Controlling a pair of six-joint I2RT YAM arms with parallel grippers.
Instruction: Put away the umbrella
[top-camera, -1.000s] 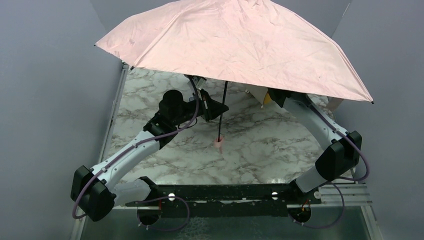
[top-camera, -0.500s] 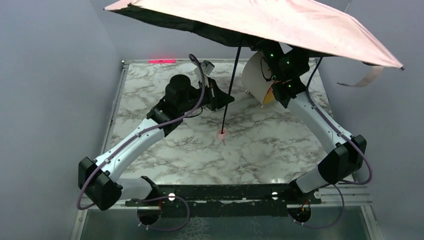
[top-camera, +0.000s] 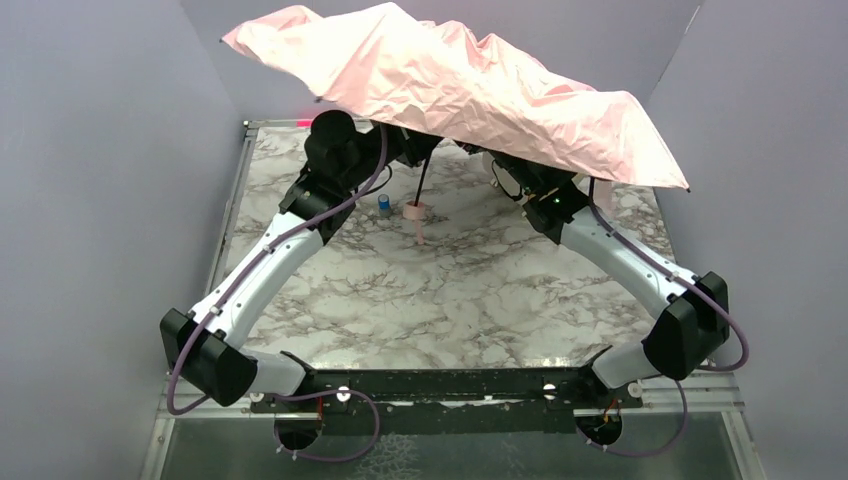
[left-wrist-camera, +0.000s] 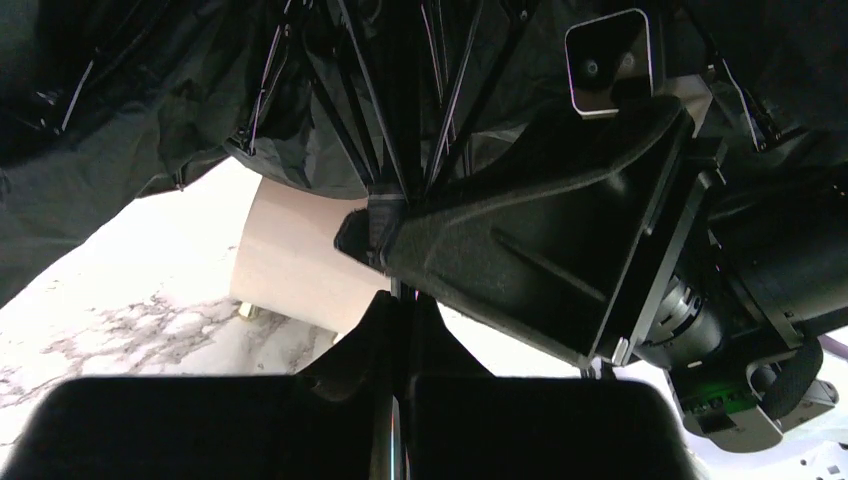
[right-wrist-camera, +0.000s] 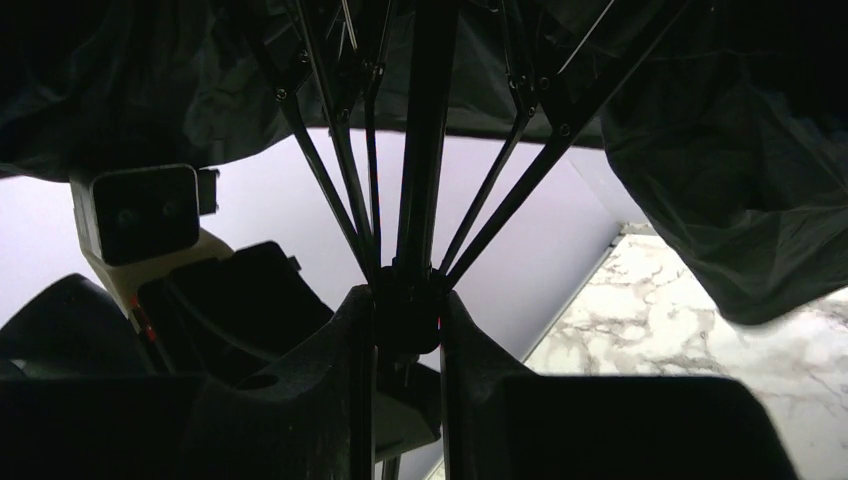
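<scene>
- The left gripper (left-wrist-camera: 400, 305) is pinched tight on the thin black shaft (top-camera: 424, 178), just below the runner.
- The umbrella (top-camera: 470, 90) hangs over the table's (top-camera: 480, 300) far half, canopy half-slack, shaft steeply tilted, handle lowest and seemingly off the marble.
- The right gripper (right-wrist-camera: 408, 320) clamps the runner (right-wrist-camera: 406, 285) just above the left's hold; closing likely means drawing it along the shaft, handle-ward.
</scene>
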